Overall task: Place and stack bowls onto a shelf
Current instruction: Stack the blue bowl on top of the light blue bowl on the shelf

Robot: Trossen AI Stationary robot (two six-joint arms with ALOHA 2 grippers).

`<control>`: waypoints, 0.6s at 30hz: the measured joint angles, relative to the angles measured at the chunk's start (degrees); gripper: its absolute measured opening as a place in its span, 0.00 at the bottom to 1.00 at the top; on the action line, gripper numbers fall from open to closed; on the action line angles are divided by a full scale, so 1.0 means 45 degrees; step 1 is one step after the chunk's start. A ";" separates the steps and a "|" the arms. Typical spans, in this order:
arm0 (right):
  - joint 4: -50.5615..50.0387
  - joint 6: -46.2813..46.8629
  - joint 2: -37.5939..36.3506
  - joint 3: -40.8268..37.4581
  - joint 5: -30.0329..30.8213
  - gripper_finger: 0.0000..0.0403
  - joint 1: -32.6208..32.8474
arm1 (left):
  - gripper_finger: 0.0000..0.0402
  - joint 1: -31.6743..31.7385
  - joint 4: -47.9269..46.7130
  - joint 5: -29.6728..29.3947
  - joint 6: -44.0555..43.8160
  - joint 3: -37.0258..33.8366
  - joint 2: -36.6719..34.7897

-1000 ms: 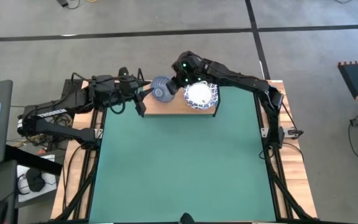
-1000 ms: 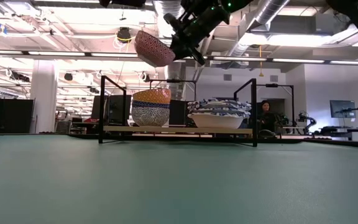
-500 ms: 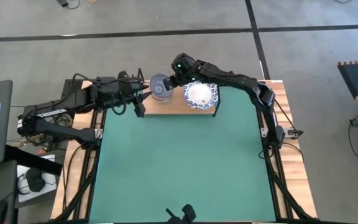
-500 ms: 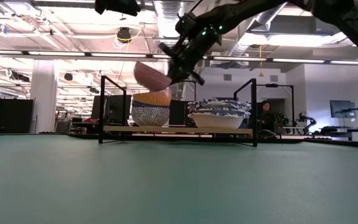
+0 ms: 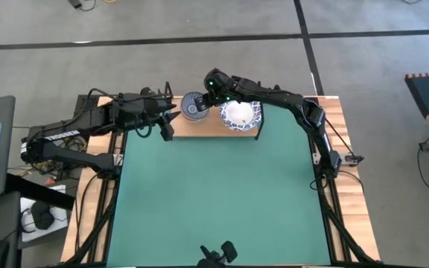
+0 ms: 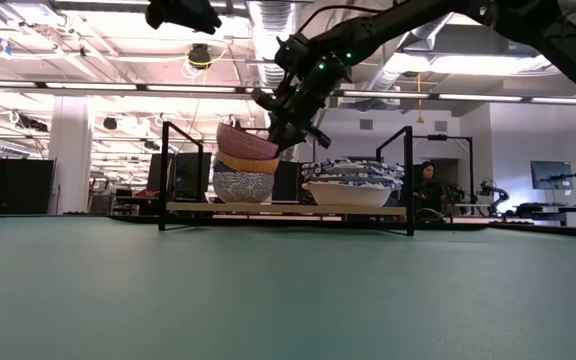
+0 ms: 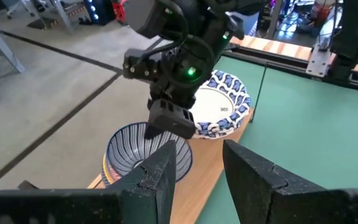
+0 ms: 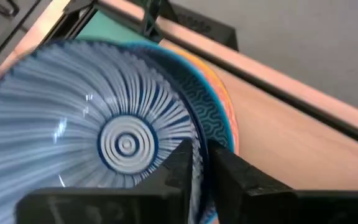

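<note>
My right gripper point(image 6: 288, 128) is shut on a small bowl point(image 6: 246, 141), red outside and striped blue and white inside point(image 8: 104, 130). The bowl is at the top of the stack of small bowls point(image 6: 243, 178) on the left part of the wooden shelf point(image 6: 288, 208). The stack of wide white bowls with blue rims point(image 5: 240, 114) rests on the shelf beside it. My left gripper point(image 7: 197, 174) is open and hovers near the shelf's left end, touching nothing. My right gripper holds the red bowl by its rim point(image 8: 197, 134), on the side toward the wide bowls. One finger is inside the bowl and one outside. The fingers slant down from above. The bowl sits slightly tilted, its base down in the stack's top bowl point(image 6: 248, 162).
Black wire uprights point(image 6: 164, 170) stand at the shelf's ends point(image 6: 409, 175). The green mat point(image 5: 214, 193) spreads in front of the shelf. A person point(image 6: 430, 185) sits in the room far behind the table.
My right gripper has come down and a little toward the table's left, carrying the red bowl from high above the shelf onto the stack of small bowls. The bowl has levelled out from a steep tilt.
</note>
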 joint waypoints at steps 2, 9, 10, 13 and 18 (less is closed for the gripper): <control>0.0140 -0.0111 -0.0018 0.0000 0.0343 0.21 -0.0005 | 0.30 0.0000 -0.0076 -0.0023 -0.0027 0.0000 0.0000; 0.0615 -0.0645 -0.0032 0.0000 0.0527 0.16 -0.0044 | 0.30 0.0000 -0.0424 -0.0087 -0.0479 0.0000 0.0000; 0.0675 -0.0736 -0.0032 0.0000 0.0537 0.16 -0.0043 | 0.30 0.0000 -0.0448 -0.0091 -0.0556 0.0000 0.0000; 0.0989 -0.0815 -0.0032 0.0000 0.0616 0.16 0.0044 | 0.30 0.0000 -0.0547 -0.0148 -0.0620 0.0000 0.0000; 0.1140 -0.0922 -0.0032 0.0000 0.1162 0.16 0.0127 | 0.30 0.0000 -0.0549 -0.0163 -0.0849 0.0000 0.0000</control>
